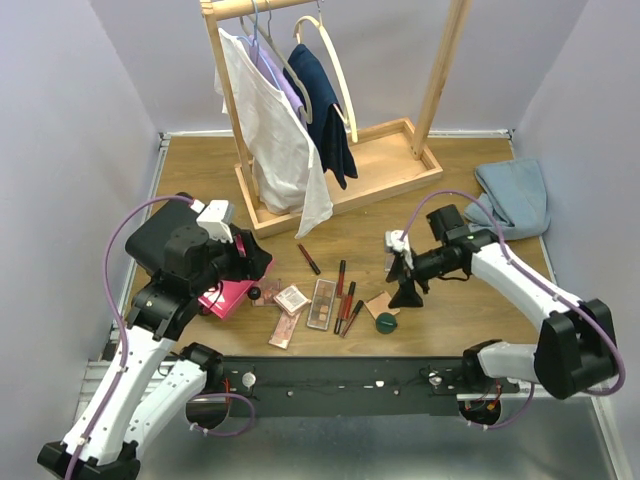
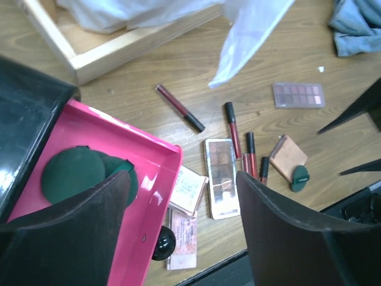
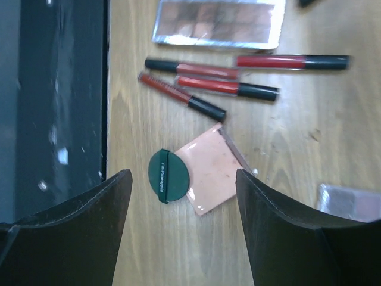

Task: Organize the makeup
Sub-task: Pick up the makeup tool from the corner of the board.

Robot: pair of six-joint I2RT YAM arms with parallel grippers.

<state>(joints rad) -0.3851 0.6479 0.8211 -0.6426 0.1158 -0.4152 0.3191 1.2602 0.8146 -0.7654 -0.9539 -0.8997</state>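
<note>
My left gripper (image 1: 248,264) (image 2: 184,229) is open and holds nothing. It hangs over the pink drawer (image 2: 156,179) (image 1: 226,298), where two dark-green discs (image 2: 71,173) lie. On the wood lie eyeshadow palettes (image 2: 221,176) (image 1: 322,303), a square compact (image 2: 187,189) and slim red tubes (image 1: 344,295) (image 3: 226,86). My right gripper (image 1: 405,290) (image 3: 183,187) stands open above a peach compact (image 3: 215,176) (image 1: 381,303). A dark-green disc (image 3: 169,176) (image 1: 386,322) overlaps that compact's edge, and nothing sits between the fingers.
The black case (image 2: 27,107) holds the pulled-out drawer, whose black knob (image 2: 162,243) is near a pink palette (image 2: 183,235). Another palette (image 2: 299,94) lies apart. A clothes rack on a wooden base (image 1: 330,185) stands behind. A blue cloth (image 1: 515,195) is at the back right.
</note>
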